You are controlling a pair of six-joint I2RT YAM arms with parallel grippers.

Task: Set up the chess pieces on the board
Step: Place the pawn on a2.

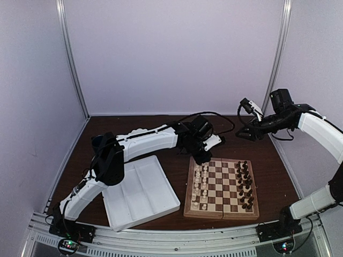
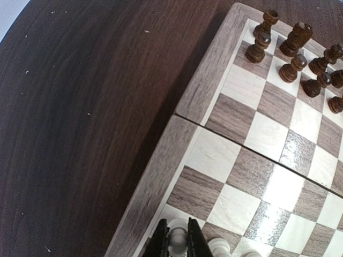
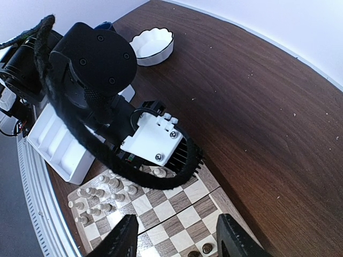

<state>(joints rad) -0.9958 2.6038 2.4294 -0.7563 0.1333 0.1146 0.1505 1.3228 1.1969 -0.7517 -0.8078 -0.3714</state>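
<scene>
The left hand [image 2: 177,239] is clenching on one cream piece [image 2: 178,243] at the far left corner square of the board [image 1: 187,194]. Whether its base is resting on the square or hanging just above it cannot be told from the wrist view. The other cream pieces [image 1: 200,187] are standing in two files along the board's left side, and the dark pieces [image 1: 245,184] are lining the right side. The main risk is probably lying in the letting-go: if the fingers are spreading while the piece is tilting, it may be tipping over, and the nearest cream neighbour [image 2: 218,247] is sitting just beside it. A sideways drift of the wrist could be knocking that one down as well. The corner is also pressing close to the pale rim, so a toppled piece may be rolling off onto the counter [image 2: 80,134]. A straight lift looks the safest way out. Room is lying open on the far side, where the dark counter is running bare beyond the rim, and the middle of the board is standing free of pieces. The white tray [image 1: 140,194] is sitting just beside the board's near left, under the arm's forearm, so a low sweep back could be catching its wall. The right hand [image 3: 179,241] is hovering released, its fingers spread around nothing, high over the far right of the counter and well apart from the dark pieces. A white bowl [image 3: 153,45] is resting farther off, out of both hands' way.
</scene>
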